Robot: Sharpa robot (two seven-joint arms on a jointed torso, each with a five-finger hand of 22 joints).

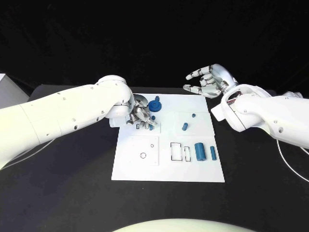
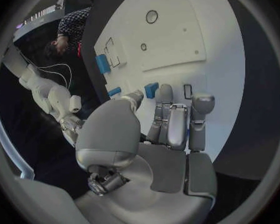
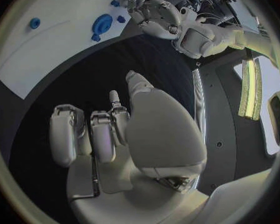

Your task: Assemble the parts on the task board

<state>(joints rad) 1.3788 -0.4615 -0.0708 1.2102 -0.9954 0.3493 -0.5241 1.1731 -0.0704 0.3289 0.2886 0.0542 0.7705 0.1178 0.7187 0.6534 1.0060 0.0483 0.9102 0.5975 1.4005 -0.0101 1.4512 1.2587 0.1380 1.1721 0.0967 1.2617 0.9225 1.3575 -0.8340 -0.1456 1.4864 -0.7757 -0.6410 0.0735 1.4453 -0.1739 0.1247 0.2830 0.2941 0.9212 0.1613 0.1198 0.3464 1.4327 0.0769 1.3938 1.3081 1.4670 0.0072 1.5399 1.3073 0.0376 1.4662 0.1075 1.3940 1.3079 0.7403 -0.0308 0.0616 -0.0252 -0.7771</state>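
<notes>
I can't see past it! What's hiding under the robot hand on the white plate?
Under the left robot hand lie small blue pieces and the white plate. Whatever sits directly beneath its fingers is covered.

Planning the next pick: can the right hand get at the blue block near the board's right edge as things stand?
Probably yes. The right hand hovers empty beyond the task board; the blue block lies uncovered, and the left hand works at the far-left part.

task board (image 1: 137, 166) mid-table, parts (image 1: 200, 151) on it, right side
</notes>
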